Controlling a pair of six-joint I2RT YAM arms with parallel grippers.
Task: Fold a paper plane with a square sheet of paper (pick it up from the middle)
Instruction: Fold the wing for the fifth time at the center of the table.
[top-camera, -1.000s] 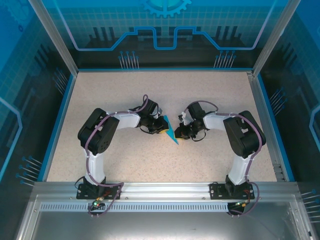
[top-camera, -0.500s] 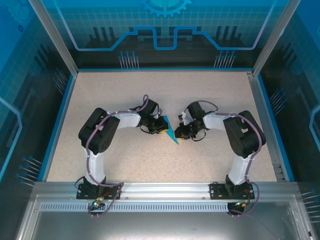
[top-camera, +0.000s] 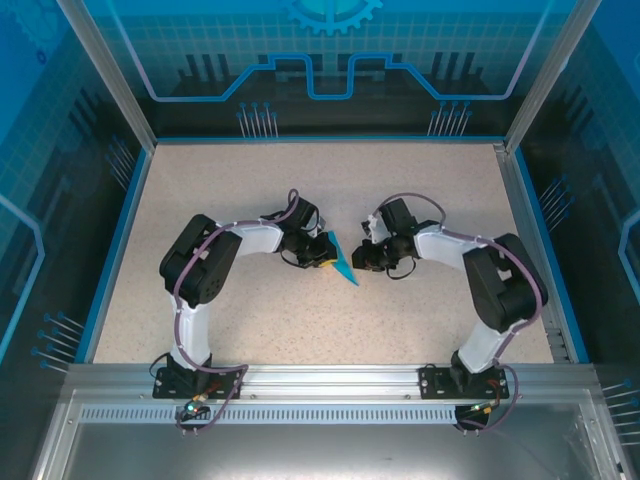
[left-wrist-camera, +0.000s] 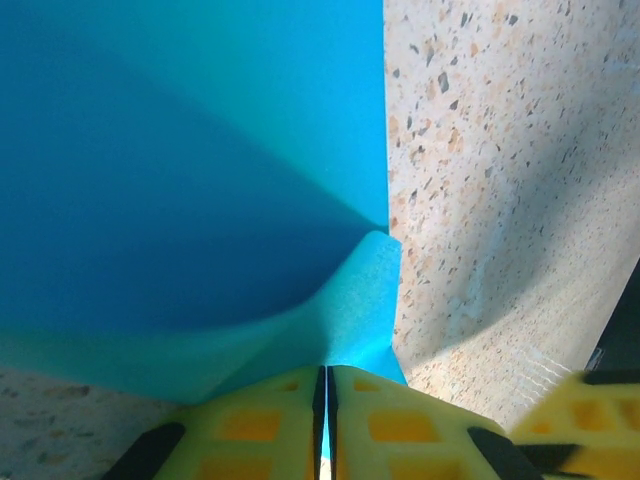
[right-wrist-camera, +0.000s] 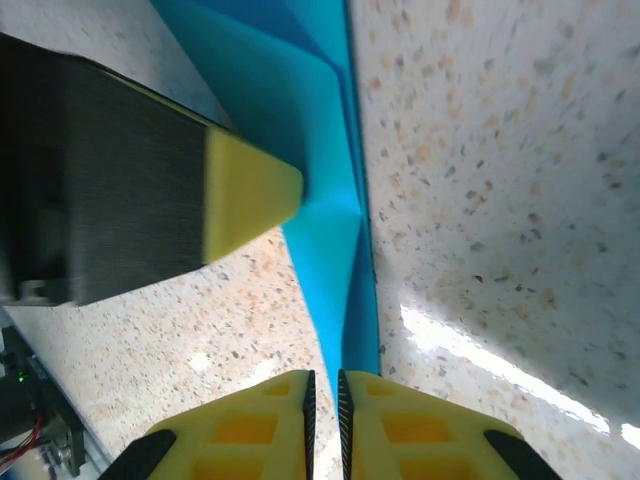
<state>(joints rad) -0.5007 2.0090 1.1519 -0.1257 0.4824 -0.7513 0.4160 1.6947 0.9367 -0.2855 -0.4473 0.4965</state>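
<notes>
Only the left gripper is pinching the paper (top-camera: 342, 264); the right gripper (right-wrist-camera: 323, 400) is slightly open, not holding it. Seemingly mid-fold; next, the crease needs pressing.

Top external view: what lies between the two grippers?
The folded blue paper sits between the left gripper and the right gripper in the top external view; the left wrist view shows the left gripper pinching it.

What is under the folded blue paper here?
Speckled table shows beside the folded blue paper. The tabletop directly beneath is covered, and the left fingers pinch one raised edge.
</notes>
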